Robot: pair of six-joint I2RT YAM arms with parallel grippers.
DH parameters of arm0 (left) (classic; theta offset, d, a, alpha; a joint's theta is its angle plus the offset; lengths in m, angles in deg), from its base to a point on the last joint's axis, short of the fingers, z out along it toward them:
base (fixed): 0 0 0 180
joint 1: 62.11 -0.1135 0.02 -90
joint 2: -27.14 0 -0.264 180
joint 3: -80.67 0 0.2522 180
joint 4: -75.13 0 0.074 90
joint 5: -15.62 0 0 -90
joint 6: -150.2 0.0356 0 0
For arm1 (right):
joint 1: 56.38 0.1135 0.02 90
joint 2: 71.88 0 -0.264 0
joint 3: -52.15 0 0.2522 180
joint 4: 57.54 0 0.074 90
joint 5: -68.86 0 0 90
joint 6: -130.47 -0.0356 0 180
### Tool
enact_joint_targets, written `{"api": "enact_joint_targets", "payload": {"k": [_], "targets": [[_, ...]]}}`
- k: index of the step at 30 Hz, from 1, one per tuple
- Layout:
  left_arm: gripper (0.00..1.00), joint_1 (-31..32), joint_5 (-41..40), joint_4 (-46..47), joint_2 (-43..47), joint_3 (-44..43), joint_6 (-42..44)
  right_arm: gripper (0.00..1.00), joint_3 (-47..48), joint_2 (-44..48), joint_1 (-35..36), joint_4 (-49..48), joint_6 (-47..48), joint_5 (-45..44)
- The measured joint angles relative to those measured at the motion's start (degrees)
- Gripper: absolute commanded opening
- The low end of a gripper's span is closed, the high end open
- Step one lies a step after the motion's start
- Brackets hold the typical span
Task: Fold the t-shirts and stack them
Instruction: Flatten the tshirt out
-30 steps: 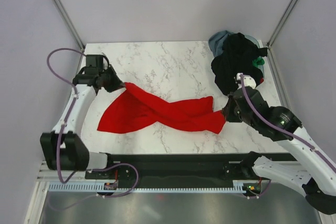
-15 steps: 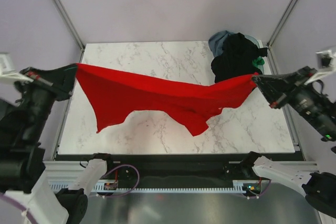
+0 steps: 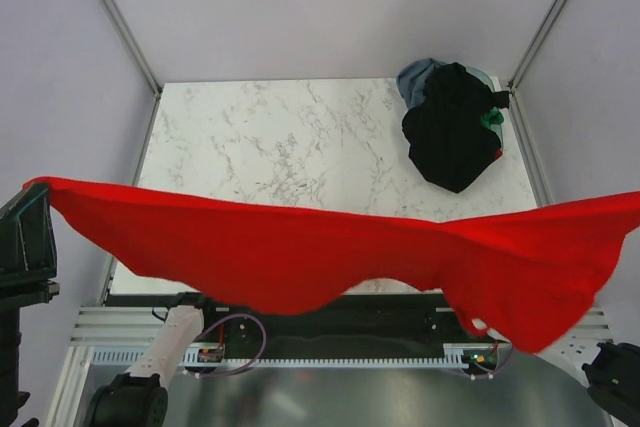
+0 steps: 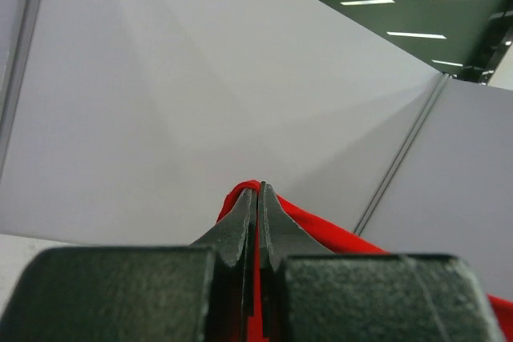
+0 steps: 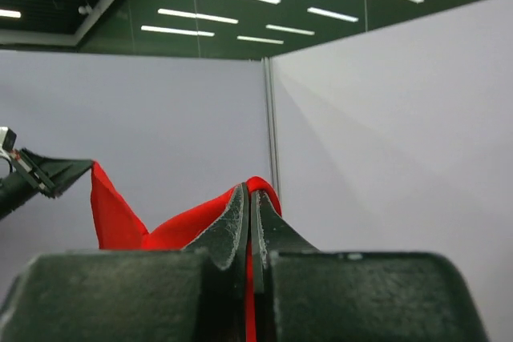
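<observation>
The red t-shirt [image 3: 330, 252] hangs stretched across the top view, high above the table, from the left edge to the right edge. My left gripper [image 4: 257, 190] is shut on one end of it, red cloth [image 4: 321, 230] showing past the tips. My right gripper [image 5: 249, 191] is shut on the other end, with red cloth [image 5: 128, 222] trailing left. In the top view the left gripper [image 3: 35, 192] sits at the shirt's left corner; the right gripper is out of that view. A pile of black [image 3: 455, 132], grey-blue [image 3: 415, 75] and green [image 3: 490, 118] shirts lies at the table's back right corner.
The white marble table [image 3: 290, 137] lies below the shirt. Grey walls with metal posts [image 3: 115, 17] enclose the cell. The left arm's body [image 3: 25, 247] is at the left edge of the top view; the black base rail [image 3: 400, 317] runs along the near edge.
Both grippers have lifted the red shirt off the table and pulled it wide apart and toward the camera; it now hangs taut across the near part of the view.
</observation>
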Motion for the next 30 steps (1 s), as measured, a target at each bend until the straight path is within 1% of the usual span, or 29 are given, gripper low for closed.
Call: {"api": "enact_joint_targets", "payload": {"k": [3, 6, 10, 12, 14, 17, 18, 19, 20, 21, 22, 24, 25, 26, 27, 29, 30], "targets": [[0.02, 0.3, -1.9, 0.6, -0.4, 0.8, 0.1, 0.00, 4.5, -2.9, 0.0, -2.3, 1.2, -1.0], [0.02, 0.4, -4.4, 1.4, -1.6, 3.5, 0.1, 0.00, 6.1, -7.8, 0.0, -4.3, 2.1, -4.8], [0.02, 0.4, -8.7, 2.7, -5.6, 11.5, 0.0, 0.00, 4.6, -19.2, 0.0, -7.0, 4.1, -15.3], [0.02, 0.5, -10.6, 3.1, -9.0, 15.6, 0.0, 0.00, 1.6, -26.7, -0.1, -9.2, 5.8, -22.3], [0.02, 0.4, -13.2, 3.7, -15.0, 20.9, 0.1, 0.00, 0.2, -35.5, -1.7, -9.7, 6.7, -26.7], [0.02, -1.8, -14.0, 5.2, -24.3, 28.2, 0.1, 0.00, -2.1, -49.7, -8.3, -11.7, 4.2, -27.4], [0.02, -3.1, -13.6, 6.6, -28.2, 31.3, 0.0, 0.02, -3.0, -53.5, -10.6, -12.1, 3.1, -27.3], [0.09, -5.0, -12.5, 8.7, -32.1, 34.9, 0.0, 0.20, -3.3, -58.8, -13.4, -12.2, 1.6, -26.7], [0.16, -7.0, -10.7, 10.6, -36.5, 38.3, 0.0, 0.87, -2.8, -64.2, -15.8, -12.8, -0.3, -25.7], [0.28, -8.9, -9.0, 11.5, -40.8, 40.4, 0.0, 0.98, -1.0, -70.4, -18.1, -12.3, -1.9, -24.1], [0.61, -10.9, -6.4, 11.4, -46.6, 41.2, 0.0, 0.98, 4.6, -77.5, -19.8, -9.6, -2.8, -22.9], [0.73, -13.6, -1.4, 11.3, -57.7, 39.7, 0.0, 0.98, 15.3, -89.8, -22.2, -7.6, -3.9, -20.8], [0.84, -14.6, 0.7, 11.3, -62.6, 39.0, 0.1, 0.98, 17.4, -93.6, -23.0, -6.6, -4.6, -20.0], [0.86, -15.2, 2.3, 11.1, -67.1, 39.1, 0.3, 0.98, 16.4, -94.9, -23.5, -5.6, -5.0, -19.3], [0.86, -15.5, 2.8, 10.6, -68.1, 39.4, 0.4, 0.98, 13.6, -94.9, -23.7, -4.1, -5.5, -18.8], [0.88, -15.4, 3.6, 9.9, -68.3, 41.2, 0.6, 0.98, -2.3, -88.2, -23.4, -9.1, -6.4, -17.3], [0.88, -15.1, 3.8, 9.6, -67.2, 42.1, 0.8, 0.98, -9.6, -84.2, -23.0, -9.7, -6.9, -16.6]]}}
